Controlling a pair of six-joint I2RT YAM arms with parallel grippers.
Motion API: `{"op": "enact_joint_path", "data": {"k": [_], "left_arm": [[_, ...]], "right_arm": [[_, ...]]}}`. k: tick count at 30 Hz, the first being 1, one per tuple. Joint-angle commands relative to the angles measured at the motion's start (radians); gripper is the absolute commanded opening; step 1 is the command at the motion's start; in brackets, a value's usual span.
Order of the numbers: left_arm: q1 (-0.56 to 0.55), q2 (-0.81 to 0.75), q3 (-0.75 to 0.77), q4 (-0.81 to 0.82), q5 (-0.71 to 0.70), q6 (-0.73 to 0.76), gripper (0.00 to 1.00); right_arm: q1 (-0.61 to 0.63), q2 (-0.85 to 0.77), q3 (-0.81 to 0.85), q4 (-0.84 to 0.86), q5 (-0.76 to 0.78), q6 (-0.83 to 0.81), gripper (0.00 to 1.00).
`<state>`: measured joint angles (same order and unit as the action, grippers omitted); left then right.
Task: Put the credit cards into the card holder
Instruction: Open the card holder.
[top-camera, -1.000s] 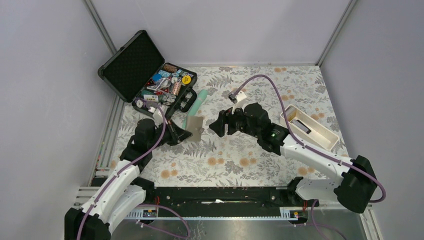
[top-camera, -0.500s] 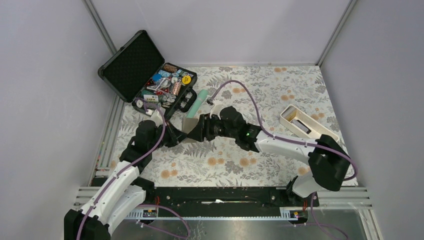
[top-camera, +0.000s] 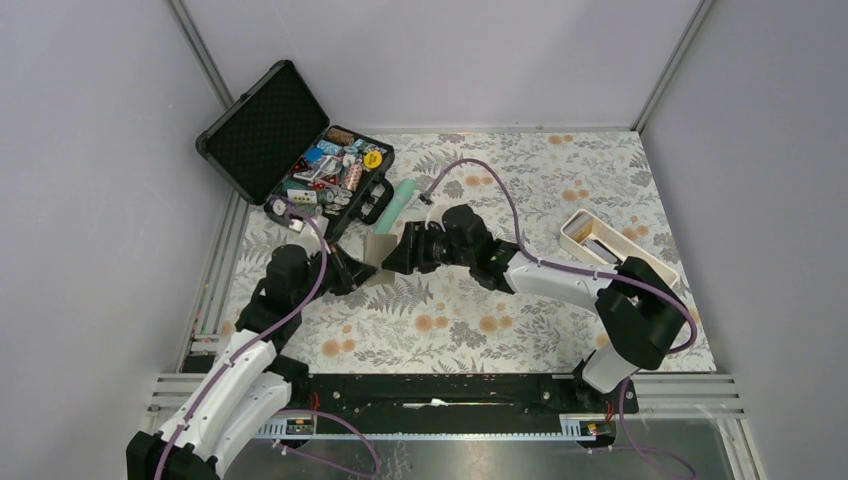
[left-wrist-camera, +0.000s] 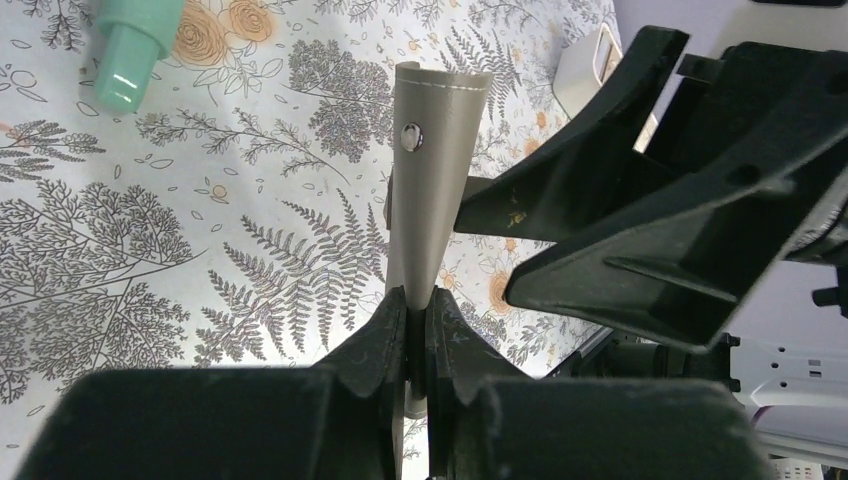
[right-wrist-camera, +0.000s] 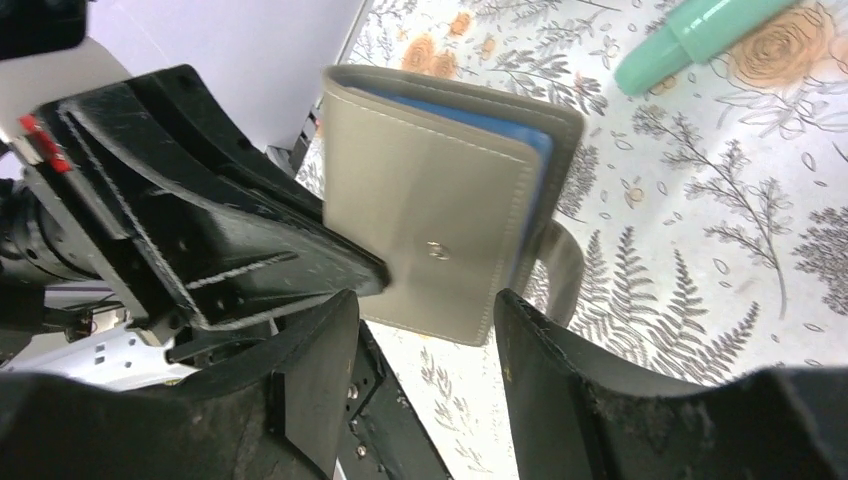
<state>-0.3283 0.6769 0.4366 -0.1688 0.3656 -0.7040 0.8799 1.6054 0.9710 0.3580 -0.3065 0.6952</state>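
Note:
The card holder (top-camera: 381, 247) is a grey-brown wallet held on edge above the mat. My left gripper (top-camera: 352, 268) is shut on its lower edge; in the left wrist view the fingertips (left-wrist-camera: 390, 325) pinch the holder (left-wrist-camera: 440, 140). A blue credit card (right-wrist-camera: 536, 175) shows as an edge between the holder's flaps (right-wrist-camera: 430, 220). My right gripper (top-camera: 397, 257) is open and empty, right beside the holder, with its jaws spread just below the snap side (right-wrist-camera: 425, 310). One right finger (left-wrist-camera: 650, 210) looms close to the holder in the left wrist view.
A mint-green tube (top-camera: 400, 200) lies behind the holder. An open black hard case (top-camera: 290, 150) full of small items stands at the back left. A white oblong tray (top-camera: 640, 272) with a dark flat item (top-camera: 600, 250) sits at the right.
My right gripper has swung left from the middle of the mat up to the card holder. My left gripper still holds the holder in about the same place.

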Motion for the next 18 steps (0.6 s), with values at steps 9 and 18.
{"op": "enact_joint_path", "data": {"k": [9,18], "left_arm": [[0.010,-0.072,-0.028,0.223,0.123,-0.014,0.00],[0.018,-0.087,-0.065,0.431,0.302,-0.106,0.00]], "right_arm": [[-0.114,-0.169,-0.147,0.076,-0.146,-0.068,0.58],[-0.143,-0.221,-0.157,0.066,-0.202,-0.094,0.58]]}}
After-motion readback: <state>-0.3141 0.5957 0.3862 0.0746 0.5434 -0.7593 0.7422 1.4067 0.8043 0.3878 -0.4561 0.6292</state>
